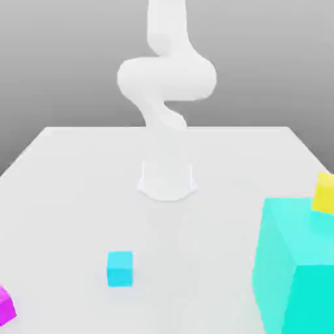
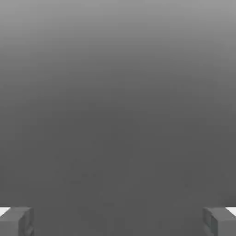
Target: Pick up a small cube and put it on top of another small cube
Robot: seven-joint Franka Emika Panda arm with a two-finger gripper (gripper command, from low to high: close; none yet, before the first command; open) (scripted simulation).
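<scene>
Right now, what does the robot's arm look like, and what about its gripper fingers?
The arm is plain white with smooth, rounded, tube-like segments, and it rises from a round white base on the pale table. No cables or markings show on it. In the hand view, the gripper has two blocky, square-edged grey fingertips, each with a small white patch at its outer edge.

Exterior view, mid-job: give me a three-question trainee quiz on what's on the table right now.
1. True or false: the sky-blue cube already sits on the yellow cube.
2. Which is biggest? A) sky-blue cube B) turquoise block C) magenta cube
3. Fill in: in the hand view, the gripper fingers stand wide ____.

Key: 1 false, it rests alone on the table, while the yellow cube is at the exterior view's right edge, on top of the turquoise block. 2 B. 3 apart, nothing between them.
</scene>
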